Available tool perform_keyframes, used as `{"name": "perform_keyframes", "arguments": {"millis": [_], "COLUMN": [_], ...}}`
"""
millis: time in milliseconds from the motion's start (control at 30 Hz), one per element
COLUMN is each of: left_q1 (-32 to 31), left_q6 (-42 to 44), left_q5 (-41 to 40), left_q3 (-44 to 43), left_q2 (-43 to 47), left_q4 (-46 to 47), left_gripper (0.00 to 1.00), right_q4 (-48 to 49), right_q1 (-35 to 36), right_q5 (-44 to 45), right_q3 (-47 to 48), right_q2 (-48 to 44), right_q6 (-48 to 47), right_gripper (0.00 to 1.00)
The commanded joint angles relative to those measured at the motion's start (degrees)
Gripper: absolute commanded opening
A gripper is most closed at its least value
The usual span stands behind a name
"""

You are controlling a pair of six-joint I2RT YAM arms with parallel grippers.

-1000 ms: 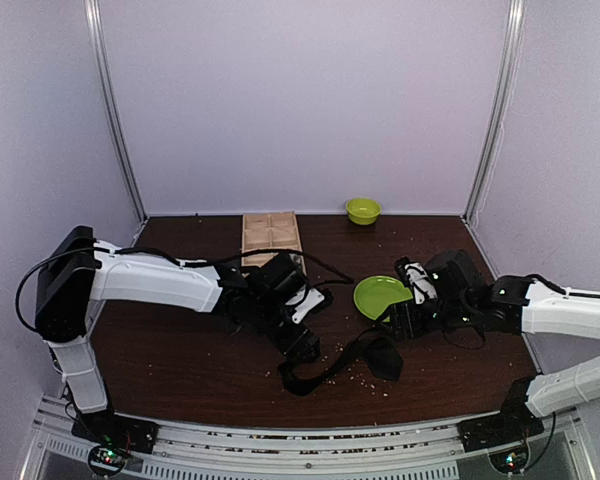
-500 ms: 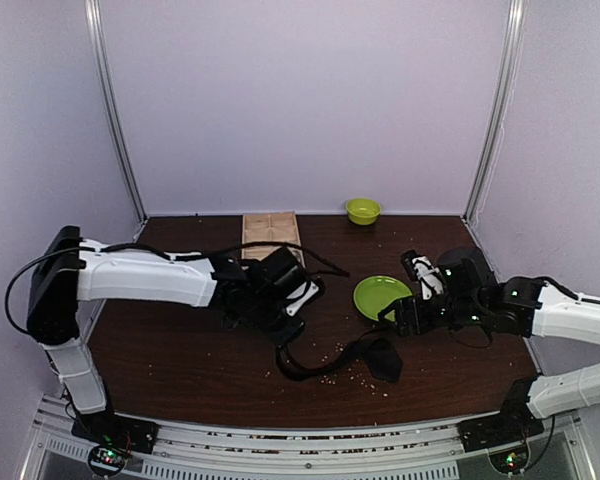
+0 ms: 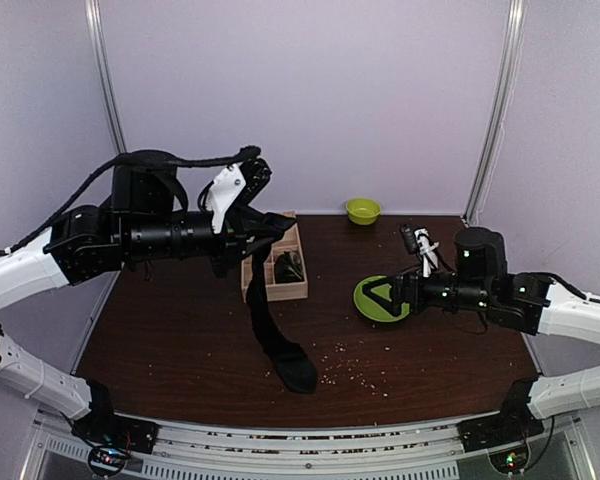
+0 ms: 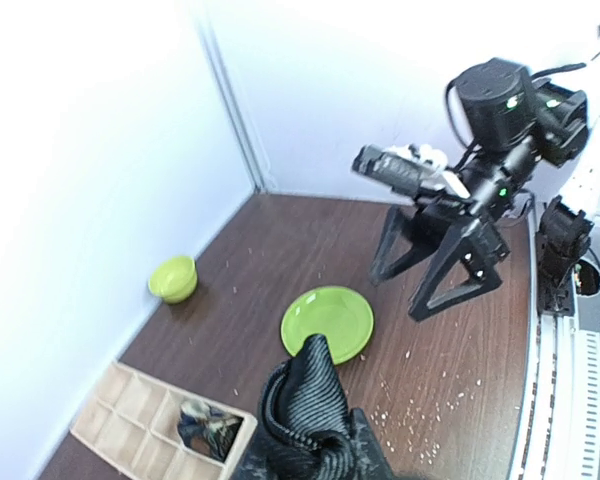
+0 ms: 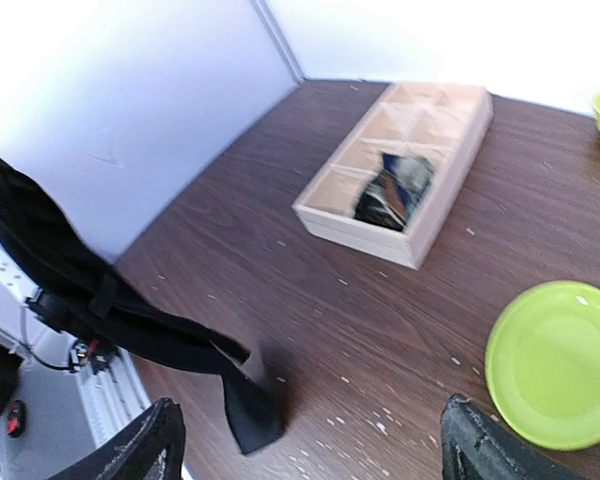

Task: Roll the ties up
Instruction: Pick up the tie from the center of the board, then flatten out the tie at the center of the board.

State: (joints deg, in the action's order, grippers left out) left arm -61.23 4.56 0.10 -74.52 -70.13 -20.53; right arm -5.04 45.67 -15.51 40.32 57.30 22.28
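Note:
A long black tie [image 3: 265, 310] hangs from my left gripper [image 3: 254, 230], which is raised high above the table and shut on the tie's upper end. The tie's wide tip [image 3: 296, 375] rests on the table near the front. In the left wrist view the ribbed black tie [image 4: 315, 385] bunches up between my left gripper's [image 4: 315, 445] jaws. My right gripper [image 3: 382, 300] stands open over the green plate [image 3: 365, 298], holding nothing. From the right wrist view my right gripper [image 5: 305, 450] faces the hanging tie [image 5: 100, 300], well apart from it.
A wooden divided tray [image 3: 272, 290] at the back holds a dark rolled bundle of fabric [image 3: 288, 265] in one compartment. A small green bowl [image 3: 362, 210] stands at the back wall. Pale crumbs [image 3: 360, 370] lie scattered on the brown table.
My left gripper shut on the tie and rose from the tabletop, lifting the tie until it hangs. My right gripper let go, drew back over the plate and opened wider.

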Motion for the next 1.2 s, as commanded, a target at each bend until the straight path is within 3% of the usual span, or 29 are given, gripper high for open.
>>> {"name": "perform_keyframes", "arguments": {"millis": [0,300,600,867,1067,1167], "left_q1": [0.32,0.50,0.50,0.50,0.54,0.65], "left_q6": [6.10,5.11,3.67,3.24,4.23,4.64], "left_q5": [6.50,14.28,22.87,27.05,23.25,19.38], "left_q3": [-1.49,-3.59,-5.27,-6.54,-6.40,-5.23], "left_q2": [2.69,5.94,7.19,7.00,7.56,8.86], "left_q4": [5.68,9.22,11.54,14.01,13.85,14.37], "left_gripper": [0.00,0.00,0.00,0.00,0.00,0.00], "right_q4": [8.14,16.50,23.50,29.44,34.23,38.79], "right_q1": [2.07,10.78,17.10,18.21,22.56,23.05], "right_q5": [-6.31,-8.68,-12.73,-16.28,-21.16,-21.82], "right_q3": [3.55,8.07,10.75,12.83,16.40,15.26], "right_q2": [3.25,15.36,21.89,28.77,35.72,38.05], "right_q6": [0.16,-1.13,-4.85,-5.49,-4.08,-0.98], "right_gripper": [0.89,0.88,0.89,0.87,0.79,0.63]}}
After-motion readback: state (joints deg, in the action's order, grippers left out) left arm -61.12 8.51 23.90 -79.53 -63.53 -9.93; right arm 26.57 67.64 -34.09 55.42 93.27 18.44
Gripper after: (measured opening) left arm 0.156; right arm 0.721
